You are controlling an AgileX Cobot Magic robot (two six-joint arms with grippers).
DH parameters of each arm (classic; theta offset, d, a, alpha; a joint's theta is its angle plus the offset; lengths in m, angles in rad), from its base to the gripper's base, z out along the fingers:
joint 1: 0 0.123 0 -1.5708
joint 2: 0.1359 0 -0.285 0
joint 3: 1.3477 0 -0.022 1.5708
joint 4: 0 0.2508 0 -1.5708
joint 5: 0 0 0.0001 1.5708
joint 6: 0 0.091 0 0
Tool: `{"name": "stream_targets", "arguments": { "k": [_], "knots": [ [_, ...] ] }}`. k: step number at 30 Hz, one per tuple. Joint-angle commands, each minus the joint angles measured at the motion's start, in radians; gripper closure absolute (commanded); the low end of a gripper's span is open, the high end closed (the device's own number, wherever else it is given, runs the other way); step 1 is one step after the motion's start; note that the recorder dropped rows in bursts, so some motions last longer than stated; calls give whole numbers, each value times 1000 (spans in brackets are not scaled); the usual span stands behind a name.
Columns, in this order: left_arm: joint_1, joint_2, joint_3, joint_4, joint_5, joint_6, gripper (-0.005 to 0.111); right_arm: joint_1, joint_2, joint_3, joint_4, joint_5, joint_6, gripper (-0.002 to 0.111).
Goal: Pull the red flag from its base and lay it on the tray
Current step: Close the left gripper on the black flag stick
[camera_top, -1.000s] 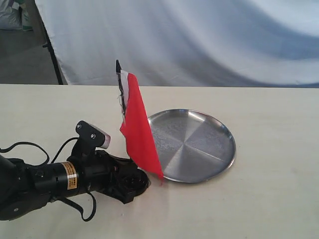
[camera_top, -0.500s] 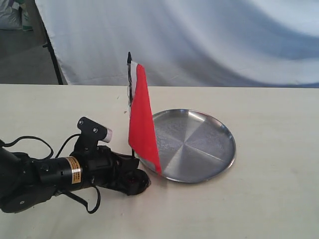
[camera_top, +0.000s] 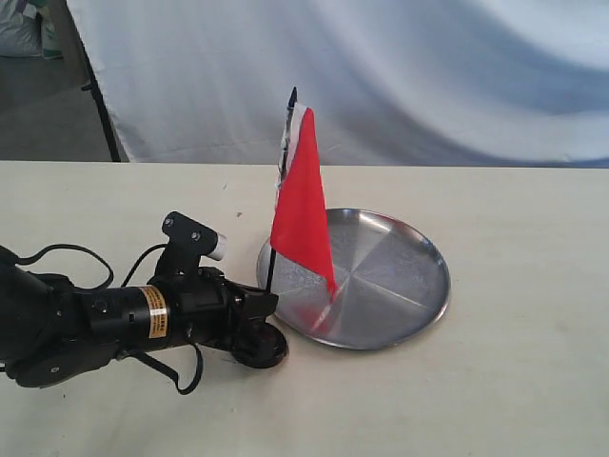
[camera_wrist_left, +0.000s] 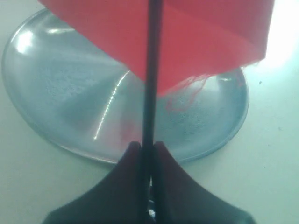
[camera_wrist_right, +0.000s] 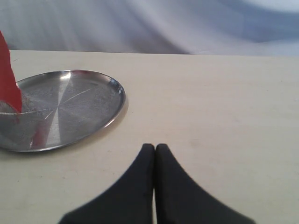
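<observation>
Our left end effector [camera_wrist_left: 148, 145] pinches the thin black stick of the red flag [camera_top: 303, 209], upright at the tray's [camera_top: 400, 286] rim nearest that arm. Our right end effector [camera_wrist_right: 154, 148] is closed and empty. Let go upright, we judge the flag could topple onto the counter [camera_top: 514, 400].

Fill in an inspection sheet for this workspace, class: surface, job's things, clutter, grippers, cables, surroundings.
Surface: cream table, smooth.
Job's things: red flag upright, its stick leaning slightly. The tray lies flat with nothing in it. The base sits beneath the left gripper, partly hidden; cannot tell if the stick has left it.
Clutter: nothing seen.
Grippers: left gripper shut on the flag's stick, low down. The right gripper is shut on nothing, well away from the tray.
Cables: black cables loop along the left arm.
Surroundings: white cloth backdrop; dark stand behind the table.
</observation>
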Motion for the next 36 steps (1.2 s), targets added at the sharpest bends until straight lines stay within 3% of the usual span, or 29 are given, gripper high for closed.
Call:
{"name": "stream_targets", "arguments": {
  "k": [1,12,26,30,36],
  "knots": [
    [-10,-9,-6,13,-18,-16,107,-6,-6,3,-4,-5,-4,109],
    [-10,-9,-4,4,207,-18,107,-6,-6,3,-4,-3,-4,109],
    [-10,-9,23,4,259,-114,107,-6,-6,3,-4,-3,-4,109],
    [-10,-9,48,4,225,-121,107,-6,-6,3,-4,-3,-4,109],
    [-10,-9,104,4,38,-112,107,-6,-6,3,-4,-3,-4,109]
  ]
}}
